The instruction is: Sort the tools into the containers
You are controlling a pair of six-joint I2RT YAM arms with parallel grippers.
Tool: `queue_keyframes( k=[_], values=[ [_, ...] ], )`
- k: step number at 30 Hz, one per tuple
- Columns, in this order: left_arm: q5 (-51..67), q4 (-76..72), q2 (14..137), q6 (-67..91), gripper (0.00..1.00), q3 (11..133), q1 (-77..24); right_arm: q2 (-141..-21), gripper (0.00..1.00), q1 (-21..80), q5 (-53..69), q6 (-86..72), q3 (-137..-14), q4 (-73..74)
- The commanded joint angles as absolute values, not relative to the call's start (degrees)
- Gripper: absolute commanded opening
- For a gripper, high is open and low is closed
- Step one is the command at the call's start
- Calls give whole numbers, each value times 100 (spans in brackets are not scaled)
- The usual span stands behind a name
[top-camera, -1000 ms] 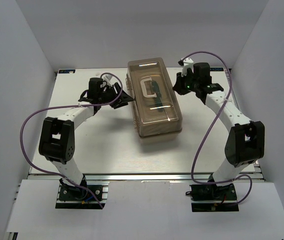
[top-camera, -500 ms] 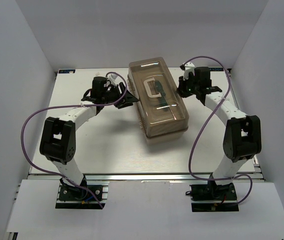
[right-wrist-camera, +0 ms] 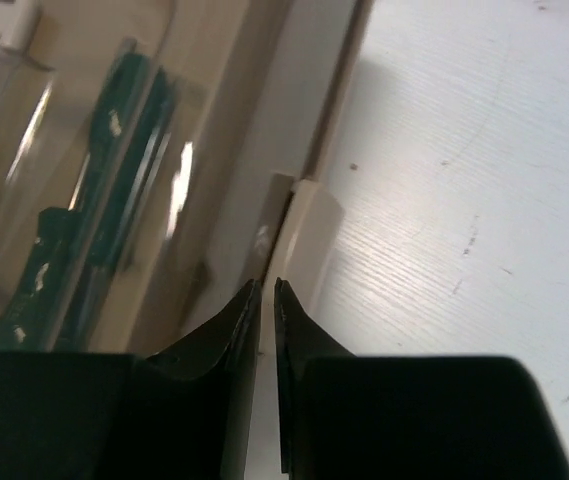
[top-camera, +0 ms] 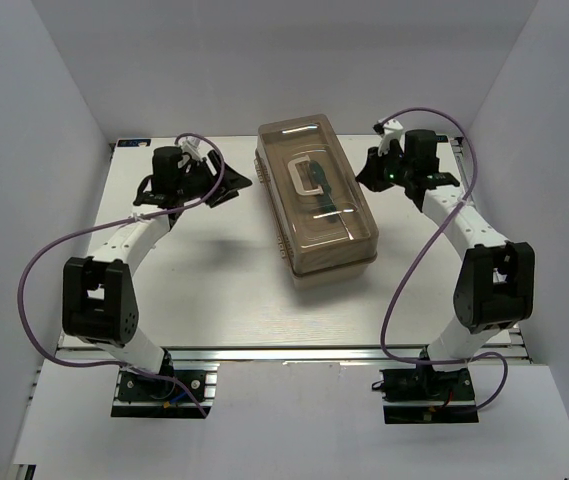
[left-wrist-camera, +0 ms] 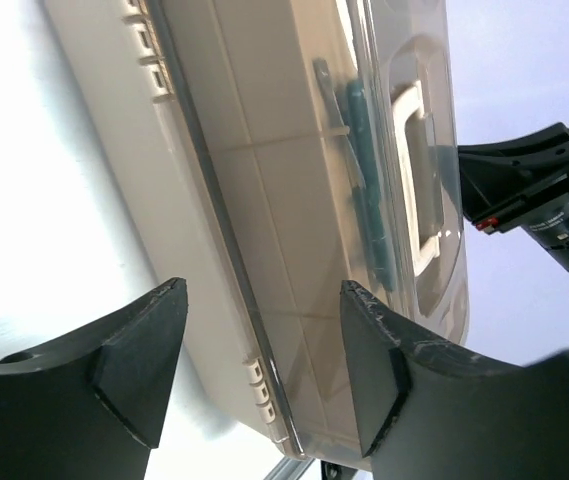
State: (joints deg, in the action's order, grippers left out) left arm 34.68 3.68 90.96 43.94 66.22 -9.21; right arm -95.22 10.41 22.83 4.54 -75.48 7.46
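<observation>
The toolbox (top-camera: 316,200) stands in the middle of the table with its smoky brown lid (top-camera: 309,150) closed. Green-handled tools (top-camera: 324,207) show through the lid beside the white handle (top-camera: 308,176). They also show in the left wrist view (left-wrist-camera: 362,170) and in the right wrist view (right-wrist-camera: 104,210). No tools lie outside the box, and the beige trays inside are only dimly seen. My left gripper (top-camera: 234,187) is open and empty, a short way left of the box; it also shows in its own wrist view (left-wrist-camera: 264,350). My right gripper (top-camera: 366,174) is shut and empty, its tips (right-wrist-camera: 267,292) at the box's right side by a latch (right-wrist-camera: 304,225).
White walls close in the table (top-camera: 204,280) on the left, back and right. Purple cables loop from both arms. The right gripper shows beyond the box in the left wrist view (left-wrist-camera: 534,185).
The toolbox slid and turned slightly to the right, then stopped. My left gripper has drawn back to the left, away from the box. My right gripper has shifted a little right.
</observation>
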Motion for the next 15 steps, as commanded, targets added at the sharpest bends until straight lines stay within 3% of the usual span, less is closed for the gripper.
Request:
queue_keyframes(
  k=[1, 7, 15],
  values=[
    [3262, 641, 8763, 4280, 73, 6513, -905, -9448, 16, 792, 1970, 220, -7761, 563],
    [3085, 668, 8692, 4280, 77, 6363, -905, -9922, 16, 686, 1266, 869, -7708, 641],
    [3085, 730, 8842, 4245, 78, 6416, -905, -9107, 12, 896, 2293, 879, -6821, 343]
  ],
)
